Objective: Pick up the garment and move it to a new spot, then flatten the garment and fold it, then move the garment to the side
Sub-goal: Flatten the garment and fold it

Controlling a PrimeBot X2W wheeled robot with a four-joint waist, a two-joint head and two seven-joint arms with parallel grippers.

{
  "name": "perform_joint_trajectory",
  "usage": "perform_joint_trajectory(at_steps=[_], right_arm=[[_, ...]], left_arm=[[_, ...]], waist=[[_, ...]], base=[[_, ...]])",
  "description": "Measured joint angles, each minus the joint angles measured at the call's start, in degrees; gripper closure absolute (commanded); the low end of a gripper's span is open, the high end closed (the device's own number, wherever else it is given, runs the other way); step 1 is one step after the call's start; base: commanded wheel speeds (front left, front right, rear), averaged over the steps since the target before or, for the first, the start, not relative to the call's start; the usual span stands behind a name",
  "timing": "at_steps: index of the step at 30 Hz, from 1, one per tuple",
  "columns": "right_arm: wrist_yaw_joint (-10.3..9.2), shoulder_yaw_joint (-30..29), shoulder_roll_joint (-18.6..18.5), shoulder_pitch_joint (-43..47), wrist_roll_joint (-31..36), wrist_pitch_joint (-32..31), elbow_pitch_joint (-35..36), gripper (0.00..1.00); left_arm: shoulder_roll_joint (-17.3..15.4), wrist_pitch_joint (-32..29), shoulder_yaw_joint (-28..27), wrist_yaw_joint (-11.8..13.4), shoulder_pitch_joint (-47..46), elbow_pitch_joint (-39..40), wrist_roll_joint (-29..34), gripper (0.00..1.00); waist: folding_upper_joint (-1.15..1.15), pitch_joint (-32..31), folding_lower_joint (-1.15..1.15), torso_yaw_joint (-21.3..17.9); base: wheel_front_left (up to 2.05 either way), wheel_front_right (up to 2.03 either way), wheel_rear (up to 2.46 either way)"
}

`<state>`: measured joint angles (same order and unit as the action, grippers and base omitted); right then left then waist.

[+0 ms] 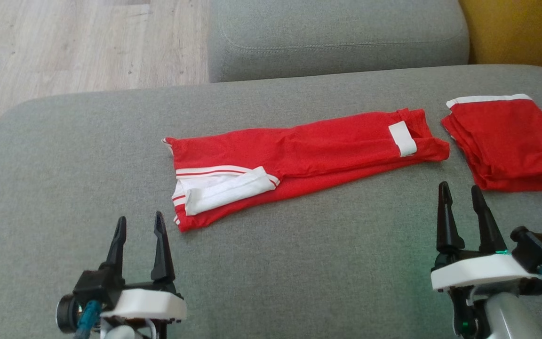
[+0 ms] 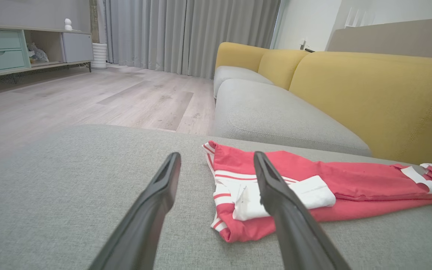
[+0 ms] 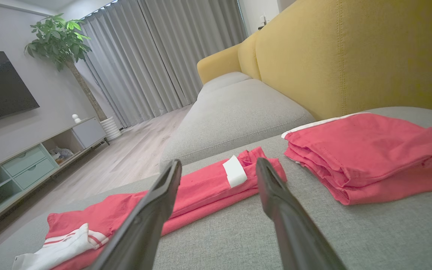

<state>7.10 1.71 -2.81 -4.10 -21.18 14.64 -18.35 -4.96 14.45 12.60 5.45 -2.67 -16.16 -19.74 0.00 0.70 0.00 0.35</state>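
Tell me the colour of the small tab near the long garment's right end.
White tab on the red garment; clearest in the head view.

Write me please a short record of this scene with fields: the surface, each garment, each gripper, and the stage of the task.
surface: grey cushion
garment in work: long red garment, lying flat as a narrow strip, white-striped end toward the robot's left, white patch near its right end
other garment: folded red garment, a compact stack at the strip's right end
left gripper: open, holding nothing, short of the striped end
right gripper: open, holding nothing, short of the strip's right end
stage: strip folded lengthwise, not yet into a compact stack
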Motion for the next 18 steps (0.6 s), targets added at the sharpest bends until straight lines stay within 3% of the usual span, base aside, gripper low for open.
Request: perform_joint_trajectory(at_steps=[8,12,18], right_arm=[[0.00,-0.7,0.0,-0.5,0.5,0.0,-0.7,0.00],[0.00,-3.4,0.1,-5.2,3.3,0.0,-4.7,0.00],[0.00,-10.5,0.1,-19.8,11.6,-4.4,-14.1,0.00]], left_arm=[[1.0,0.0,-1.0,-2.0,-0.5,-1.4,2.5,0.00],[1.4,0.0,-1.1,-2.6,-2.7,-1.7,3.5,0.00],[2.0,0.0,-0.8,-3.9,-7.0,-2.2,4.2,0.00]], waist=[[0.00,1.7,0.00,0.5],[0.00,4.1,0.00,1.2],[0.00,9.1,0.01,3.4]], base=[[0.00,0.00,0.00],[0.00,0.00,0.00],[0.00,0.00,0.00]])
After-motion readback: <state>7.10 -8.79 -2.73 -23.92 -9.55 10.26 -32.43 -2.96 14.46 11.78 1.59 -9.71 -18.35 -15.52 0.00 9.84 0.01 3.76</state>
